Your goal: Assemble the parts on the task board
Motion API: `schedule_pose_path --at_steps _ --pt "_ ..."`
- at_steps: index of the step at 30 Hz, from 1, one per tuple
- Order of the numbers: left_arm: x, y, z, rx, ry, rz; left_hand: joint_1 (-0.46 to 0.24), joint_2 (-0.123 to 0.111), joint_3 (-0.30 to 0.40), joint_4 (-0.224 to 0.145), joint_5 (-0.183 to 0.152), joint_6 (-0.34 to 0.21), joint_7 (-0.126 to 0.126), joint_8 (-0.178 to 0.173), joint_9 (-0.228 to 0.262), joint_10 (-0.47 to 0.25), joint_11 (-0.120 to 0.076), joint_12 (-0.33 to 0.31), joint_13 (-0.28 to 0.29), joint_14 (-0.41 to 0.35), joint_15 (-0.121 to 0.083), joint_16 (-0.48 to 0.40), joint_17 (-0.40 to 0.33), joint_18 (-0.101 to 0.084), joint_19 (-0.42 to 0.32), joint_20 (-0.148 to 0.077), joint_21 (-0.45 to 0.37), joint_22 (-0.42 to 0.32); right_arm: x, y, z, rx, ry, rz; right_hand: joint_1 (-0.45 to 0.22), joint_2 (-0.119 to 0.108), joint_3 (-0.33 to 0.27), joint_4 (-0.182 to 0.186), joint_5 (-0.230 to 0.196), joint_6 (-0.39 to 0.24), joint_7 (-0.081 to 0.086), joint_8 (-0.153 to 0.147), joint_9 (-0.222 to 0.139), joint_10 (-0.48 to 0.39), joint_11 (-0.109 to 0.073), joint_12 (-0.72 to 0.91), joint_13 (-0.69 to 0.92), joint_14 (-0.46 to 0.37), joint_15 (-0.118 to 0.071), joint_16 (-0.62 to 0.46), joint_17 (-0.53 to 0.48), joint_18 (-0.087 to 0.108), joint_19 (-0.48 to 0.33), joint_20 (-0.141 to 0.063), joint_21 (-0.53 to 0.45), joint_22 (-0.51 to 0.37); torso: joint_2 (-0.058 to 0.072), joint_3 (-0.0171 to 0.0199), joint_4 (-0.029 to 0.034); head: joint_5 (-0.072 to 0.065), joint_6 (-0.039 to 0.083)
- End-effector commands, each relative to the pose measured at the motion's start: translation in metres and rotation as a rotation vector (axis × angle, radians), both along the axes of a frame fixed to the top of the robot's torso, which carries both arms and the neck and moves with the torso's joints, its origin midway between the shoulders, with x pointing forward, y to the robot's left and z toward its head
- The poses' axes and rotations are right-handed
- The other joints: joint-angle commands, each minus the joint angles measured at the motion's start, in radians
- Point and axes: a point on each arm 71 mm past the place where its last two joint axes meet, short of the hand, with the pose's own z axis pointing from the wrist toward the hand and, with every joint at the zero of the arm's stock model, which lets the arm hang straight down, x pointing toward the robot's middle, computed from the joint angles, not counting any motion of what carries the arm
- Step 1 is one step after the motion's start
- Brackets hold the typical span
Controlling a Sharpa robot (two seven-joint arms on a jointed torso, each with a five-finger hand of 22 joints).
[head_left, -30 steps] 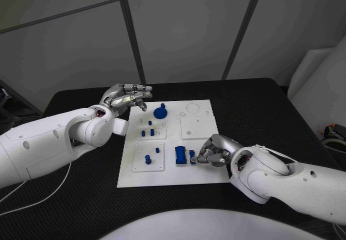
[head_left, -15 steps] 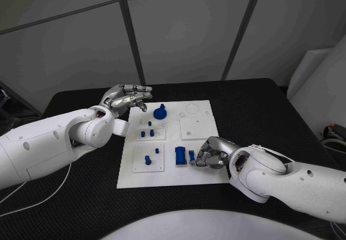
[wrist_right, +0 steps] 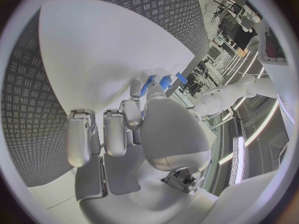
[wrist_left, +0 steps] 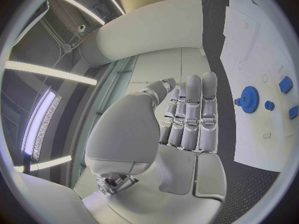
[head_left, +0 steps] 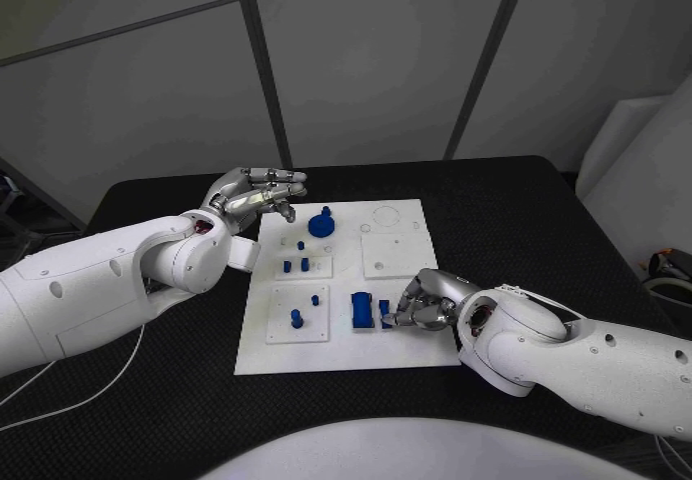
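Observation:
The white task board lies mid-table. My right hand is held above its near right part, and its closed fingertips are beside a small blue part that stands beside a taller blue block. In the right wrist view the blue pieces sit just past the fingertips. My left hand hovers over the board's far left corner with nothing in it. Its fingers are straight and side by side. A blue gear stands near that hand, and it also shows as the gear in the left wrist view.
Several small blue pegs stand in white sub-plates on the board's left half, one of them a peg near the front. A bare white sub-plate lies at the right. Black table surrounds the board.
My right hand has shifted slightly beside the small blue part, dropping a little. The left hand has not moved.

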Motion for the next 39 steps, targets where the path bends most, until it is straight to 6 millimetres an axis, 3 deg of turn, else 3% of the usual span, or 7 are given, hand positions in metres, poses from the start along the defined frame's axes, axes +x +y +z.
schedule_pose_path --at_steps 1,15,21,27,30,34,39 --pt "0.000 -0.001 0.001 -0.008 -0.003 -0.010 0.001 0.012 -0.003 -0.001 -0.003 -0.006 0.001 0.003 0.000 -0.006 0.003 0.003 0.001 -0.006 0.001 0.006 -0.001 -0.010 -0.007 -0.003 -0.004 0.000 0.001 -0.002 -0.003 -0.017 -0.001 0.001 0.022 0.008 0.005 -0.004 -0.004 -0.001 0.001 -0.003 0.000 0.003 -0.003 -0.002 -0.002 0.059 -0.005 0.001 0.033 -0.010 0.050 -0.009 -0.004 0.202 0.000 0.0004 -0.0006 0.000 -0.002" --pt "0.000 0.000 0.000 -0.007 -0.002 -0.008 0.001 0.012 -0.003 -0.001 -0.003 -0.006 0.001 0.003 0.000 -0.006 0.003 0.003 0.001 -0.006 0.001 0.006 -0.001 -0.010 -0.007 -0.003 -0.004 0.000 -0.003 -0.003 0.004 0.030 -0.025 0.013 0.032 -0.009 -0.019 0.001 -0.022 -0.013 0.008 -0.007 0.003 -0.002 0.001 -0.014 -0.009 0.057 -0.002 -0.006 0.023 -0.008 0.042 -0.008 -0.013 0.194 -0.004 -0.0003 -0.0031 -0.001 0.004" --pt "0.000 0.002 -0.002 -0.015 -0.008 -0.007 -0.009 0.008 -0.010 0.003 -0.004 -0.010 0.002 0.006 0.000 -0.011 0.004 0.008 0.001 -0.010 0.003 0.009 -0.005 -0.010 -0.009 -0.001 -0.006 -0.001 0.001 -0.014 0.012 0.209 -0.022 -0.006 0.026 -0.019 -0.041 0.010 -0.001 -0.072 0.034 -0.043 -0.009 -0.069 0.023 -0.148 -0.102 0.028 0.015 -0.083 -0.092 0.025 -0.055 0.004 -0.115 0.093 -0.017 -0.0040 -0.0066 -0.006 0.016" --pt "0.001 0.007 -0.010 -0.076 0.006 0.024 -0.043 -0.005 -0.048 0.027 -0.004 -0.017 -0.005 0.017 0.000 -0.037 0.005 0.016 -0.006 -0.138 0.021 -0.078 -0.062 -0.014 -0.110 0.015 -0.088 -0.042 0.047 -0.036 0.022 0.572 0.022 -0.099 0.159 0.019 -0.014 -0.014 0.007 -0.141 0.077 -0.097 -0.039 -0.316 0.063 -0.601 -0.442 -0.175 0.055 -0.596 -0.665 0.147 -0.474 0.039 -0.646 -0.382 -0.047 -0.0123 -0.0150 -0.009 0.046" --pt "0.004 0.009 -0.014 -0.106 0.007 0.046 -0.059 -0.006 -0.071 0.046 -0.008 -0.020 -0.013 0.017 -0.001 -0.042 0.013 0.001 -0.024 -0.221 0.041 -0.203 -0.136 -0.021 -0.202 0.036 -0.178 -0.096 0.071 -0.046 0.024 0.707 0.027 -0.142 0.235 0.047 0.018 -0.014 -0.029 -0.150 0.100 -0.123 -0.062 -0.382 0.098 -0.763 -0.588 -0.283 0.086 -0.773 -0.752 0.142 -0.551 0.066 -0.782 -0.471 -0.065 -0.0185 -0.0172 -0.009 0.068" --pt "0.008 0.014 -0.021 -0.140 0.000 0.097 -0.053 0.010 -0.101 0.066 -0.137 -0.017 -0.022 -0.001 -0.002 -0.006 0.019 -0.055 -0.059 -0.241 0.073 -0.422 -0.247 -0.020 -0.317 0.081 -0.342 -0.221 0.102 -0.053 0.026 0.828 0.000 -0.187 0.287 0.043 0.030 0.004 -0.065 -0.131 0.122 -0.171 -0.117 -0.325 0.122 -0.932 -0.822 -0.387 0.143 -1.037 -0.897 0.139 -0.630 0.121 -0.993 -0.618 -0.080 -0.0217 -0.0203 -0.002 0.091" --pt "0.018 0.021 -0.028 -0.160 -0.010 0.201 -0.048 0.017 -0.142 0.082 -0.160 -0.011 -0.034 -0.028 -0.003 0.006 0.039 -0.130 -0.060 -0.259 0.105 -0.590 -0.313 -0.010 -0.406 0.130 -0.474 -0.335 0.129 -0.054 0.024 0.912 -0.037 -0.233 0.274 0.038 0.014 0.002 -0.084 -0.111 0.128 -0.217 -0.171 -0.303 0.147 -1.020 -0.999 -0.432 0.185 -1.222 -1.025 0.148 -0.638 0.173 -1.159 -0.751 -0.094 -0.0229 -0.0220 0.007 0.115"
